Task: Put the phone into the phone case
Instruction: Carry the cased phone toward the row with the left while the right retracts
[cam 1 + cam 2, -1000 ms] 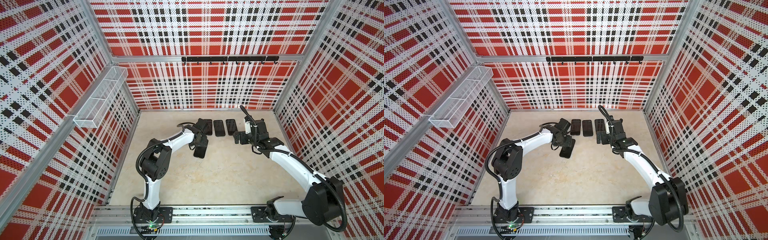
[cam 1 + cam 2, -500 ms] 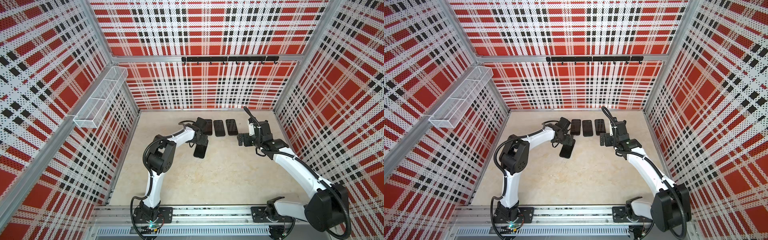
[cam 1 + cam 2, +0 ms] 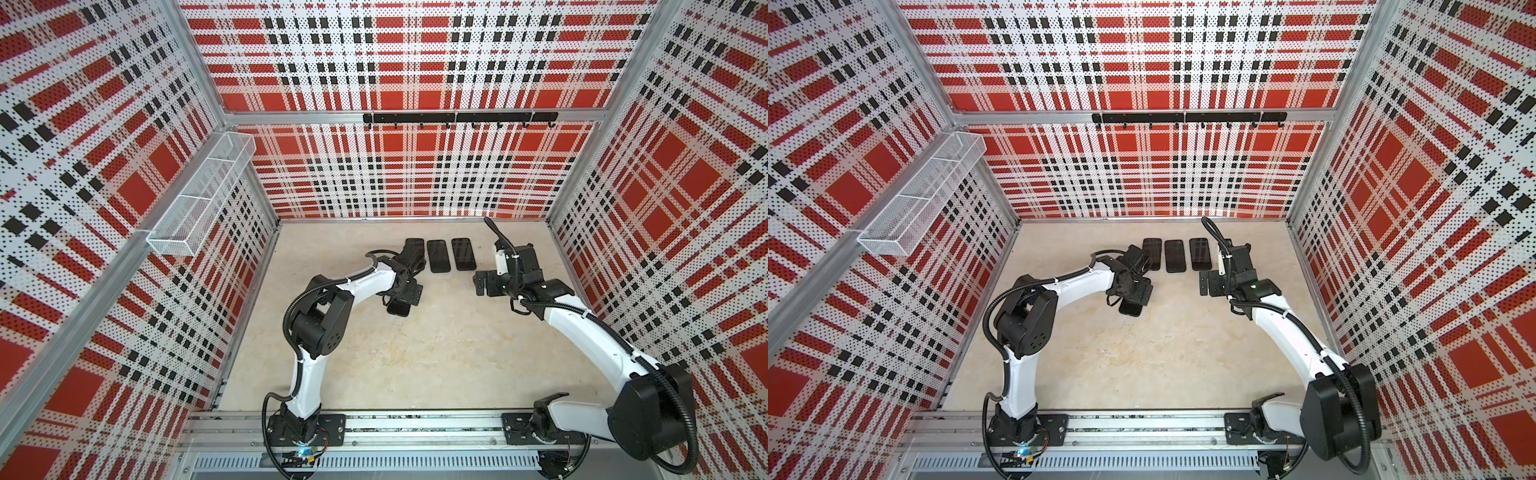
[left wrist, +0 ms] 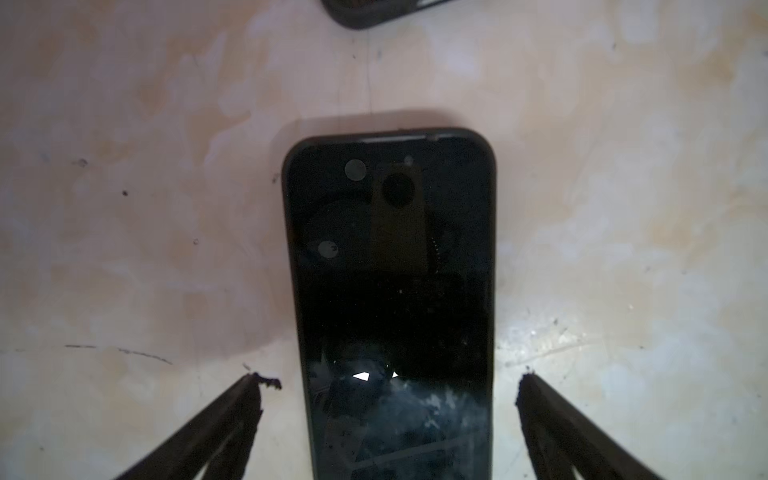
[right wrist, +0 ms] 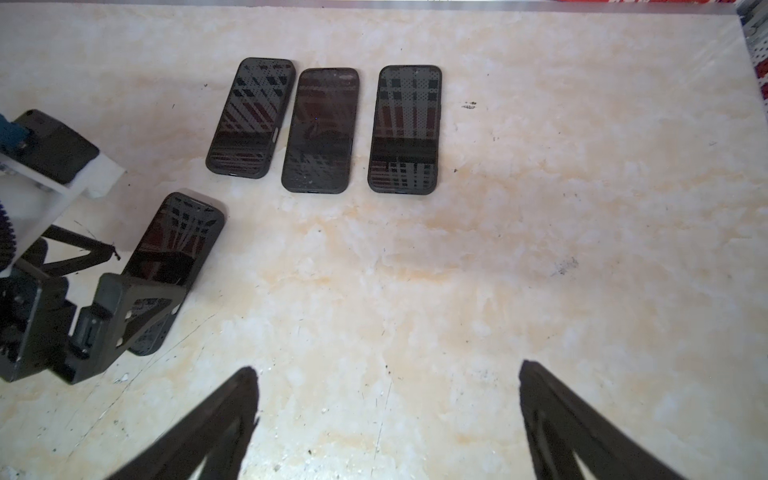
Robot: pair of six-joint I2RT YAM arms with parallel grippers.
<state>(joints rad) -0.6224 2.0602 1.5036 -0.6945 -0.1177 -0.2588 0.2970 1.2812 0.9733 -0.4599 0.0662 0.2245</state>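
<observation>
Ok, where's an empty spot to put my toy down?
The wide bare table in front, between both arms, is free; so is the patch beside the three phones, under the right hand. Crowded: back middle, where the left hand hangs open over a fourth phone.

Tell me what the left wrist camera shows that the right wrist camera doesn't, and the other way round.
Only the left wrist view: a close-up of the phone lying flat, screen dark, between the spread fingers of the open left gripper, which stand clear of its sides. Only the right wrist view: the whole row of three phones toward the back wall, and the open right gripper above bare table. Both: that same phone on the beige table, with the left gripper over it.
</observation>
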